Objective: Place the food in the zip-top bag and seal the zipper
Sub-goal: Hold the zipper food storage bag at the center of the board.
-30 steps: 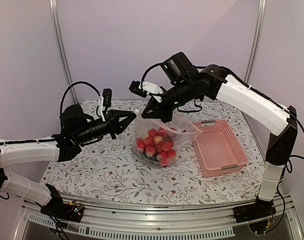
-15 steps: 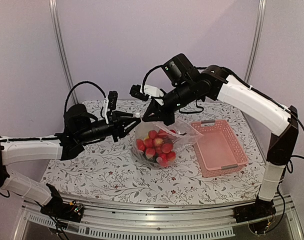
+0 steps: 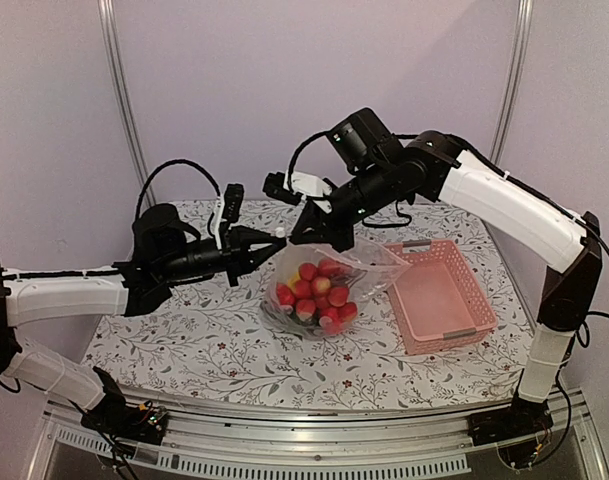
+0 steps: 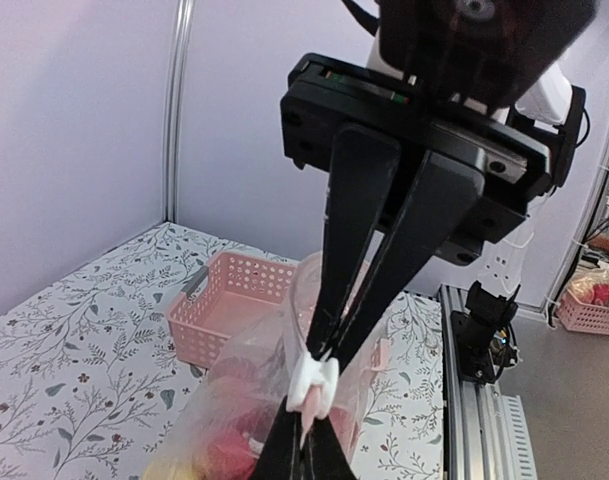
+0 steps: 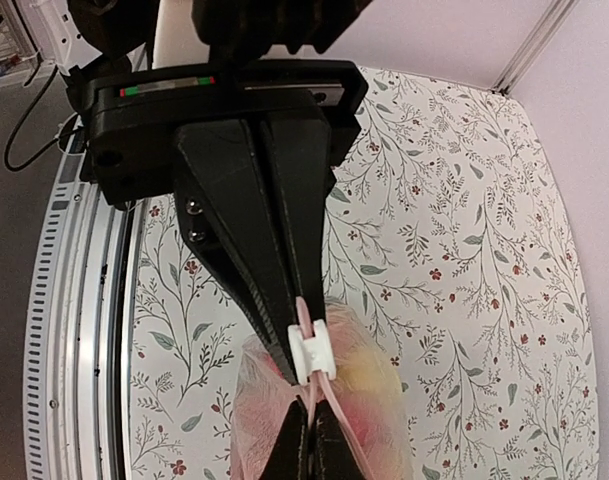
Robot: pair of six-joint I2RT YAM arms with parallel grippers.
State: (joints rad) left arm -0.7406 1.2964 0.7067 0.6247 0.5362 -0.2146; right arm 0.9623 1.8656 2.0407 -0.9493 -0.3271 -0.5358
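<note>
Your left hand and your right hand are both closed tight on the zipper of the zip-top bag. They meet tip to tip at a small white slider, above the worktop. The food, mostly red pieces with a little yellow, lies inside the bag, which hangs down just beside the pink basket, on its left.

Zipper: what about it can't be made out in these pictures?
- Top view: whether the zipper is sealed; it is thin and clear, and the left hand and right hand pinch over it.
- Left wrist view: the bag is blurred and cut off by the bottom edge.
- Right wrist view: the food is a blur behind plastic; single pieces cannot be told.
</note>
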